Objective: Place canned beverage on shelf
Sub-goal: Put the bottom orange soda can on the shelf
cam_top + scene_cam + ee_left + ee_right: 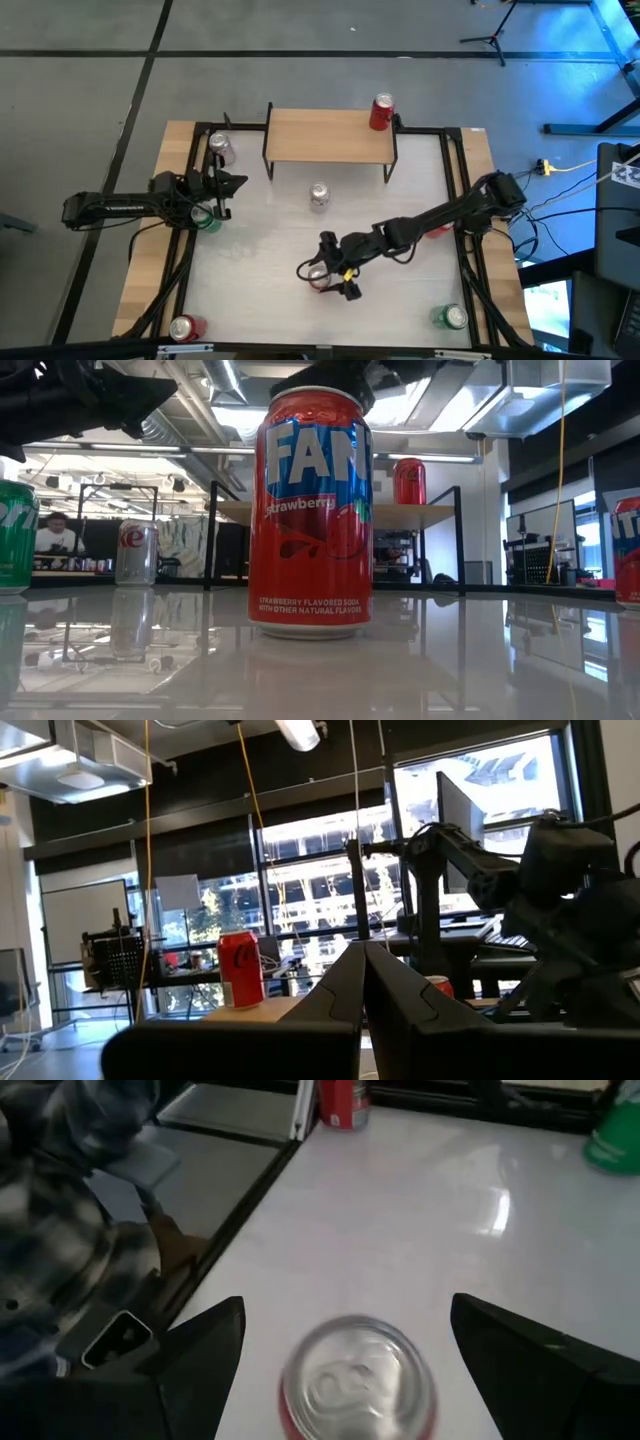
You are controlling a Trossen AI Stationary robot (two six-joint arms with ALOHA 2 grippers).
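Observation:
A red strawberry soda can [315, 510] stands upright on the white table, near the middle of its front half [318, 272]. My right gripper [345, 1355] is open just above it, slanting down. One finger stands on either side of the can's silver top [358, 1378], with a clear gap on both sides. The shelf [330, 135] stands at the table's far edge, with a red cola can [381, 112] on its right end. My left gripper [235, 182] waits shut at the table's left side, raised off the table.
Other cans stand around: silver ones [319, 196] [220, 148], green ones [207, 218] [452, 317], red ones [186, 327] [437, 230]. A person's plaid sleeve [60, 1200] shows beyond the table's near edge.

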